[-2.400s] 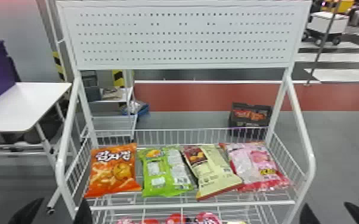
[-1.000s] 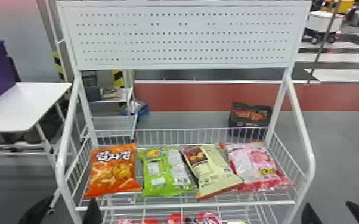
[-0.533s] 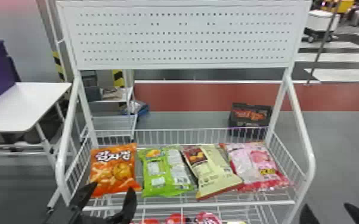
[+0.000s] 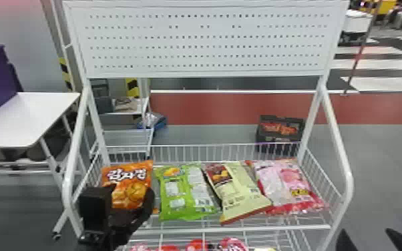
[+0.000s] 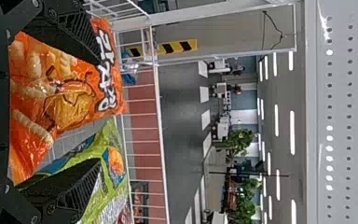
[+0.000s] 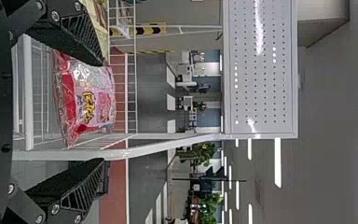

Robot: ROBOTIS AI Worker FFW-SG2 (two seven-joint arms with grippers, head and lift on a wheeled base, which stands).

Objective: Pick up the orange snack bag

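The left gripper [image 4: 130, 189] stood open at the wire rack's [image 4: 237, 229] left end.
The orange snack bag [image 4: 130, 178] lay there, on the rack's shelf, just beside the green bag [image 4: 172, 203]; the left fingers were spread wide before it, clamped on nothing. Near the rack's right front corner, the right gripper [image 4: 366, 230] hung with fingers well apart, empty.

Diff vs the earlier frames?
Left gripper moved forward and to the right, from the head view's lower left to the orange snack bag; its open fingers are now on either side of it. Nothing gripped or released. Unchanged: all four bags in place on the rack, right gripper at lower right.
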